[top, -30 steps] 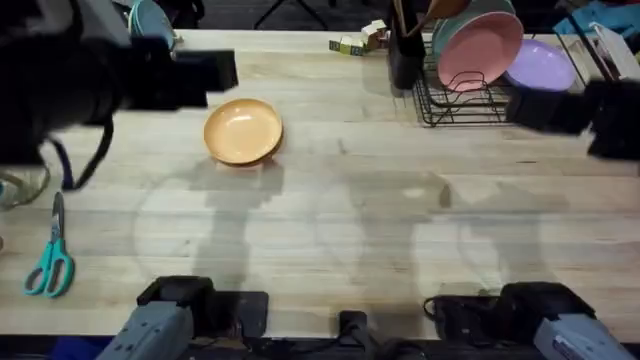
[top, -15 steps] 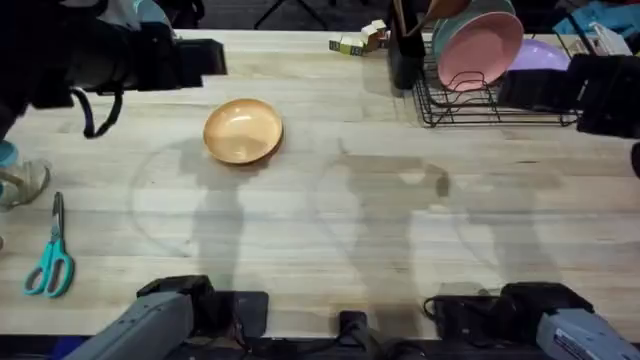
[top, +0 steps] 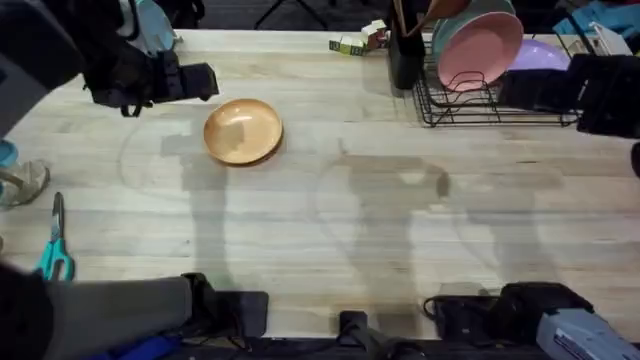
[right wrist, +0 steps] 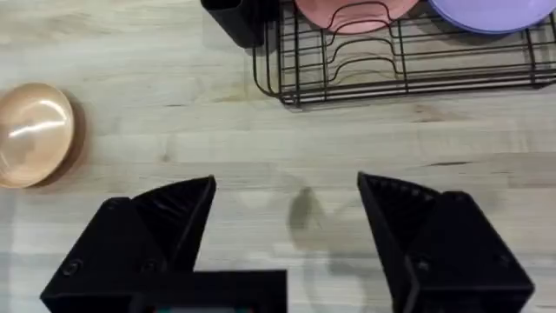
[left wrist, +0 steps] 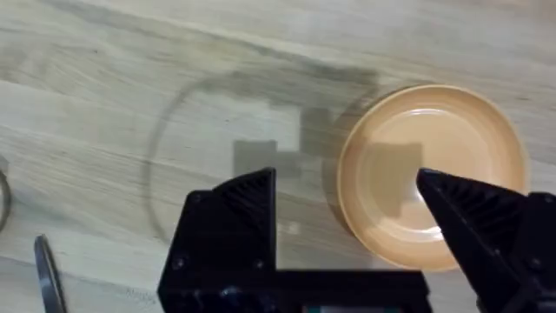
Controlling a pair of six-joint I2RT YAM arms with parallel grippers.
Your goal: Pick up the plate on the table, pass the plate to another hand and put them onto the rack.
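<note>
Hovering my left tool (left wrist: 347, 217) above counter (top: 330, 230), fingers spread, still short of plate (top: 243, 131). Plate lies flat on counter, left of centre, nothing pinched. My right tool (right wrist: 287, 226) spread too, empty, over bare wood near rack (top: 490, 95). Rack at far right holds pink plate (top: 480, 48) and purple plate (top: 540, 66).
</note>
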